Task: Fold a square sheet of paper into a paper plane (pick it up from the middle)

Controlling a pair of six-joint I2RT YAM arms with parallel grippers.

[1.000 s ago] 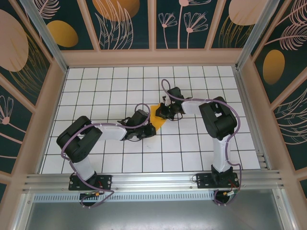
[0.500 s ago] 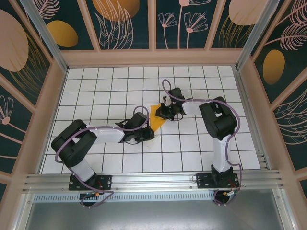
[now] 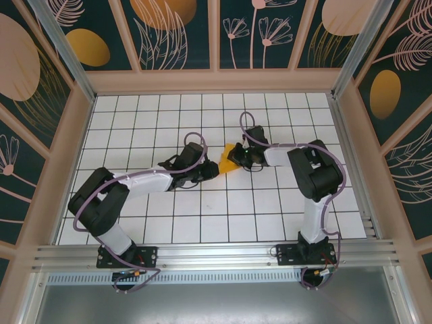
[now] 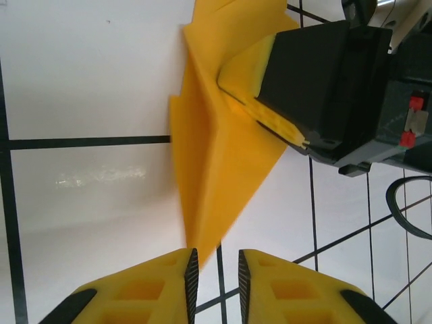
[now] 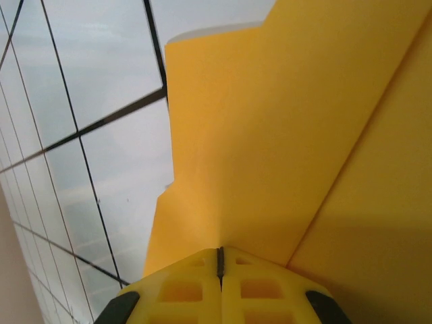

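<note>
The square sheet of paper is folded into a pointed orange-yellow paper plane (image 3: pixel 228 163) with a centre crease (image 4: pixel 212 155), lying mid-table between the two arms. My right gripper (image 3: pixel 237 159) is shut on its wide end, and the paper spreads out ahead of the pinched fingertips (image 5: pixel 219 251). My left gripper (image 3: pixel 214 170) sits at the pointed tip. Its jaws (image 4: pixel 216 262) stand a narrow gap apart, with only the tile line showing between them. The tip ends just at the left finger (image 4: pixel 191 260).
White gridded tabletop (image 3: pixel 155 121) inside a wooden frame with painted panels. The right gripper's black body (image 4: pixel 331 81) and its cable (image 4: pixel 405 209) sit close ahead of my left fingers. Free tiles lie all around the arms.
My left gripper's jaws have parted slightly and the left arm has moved up and a little forward. The right gripper shifted a little right with the paper still pinched.
</note>
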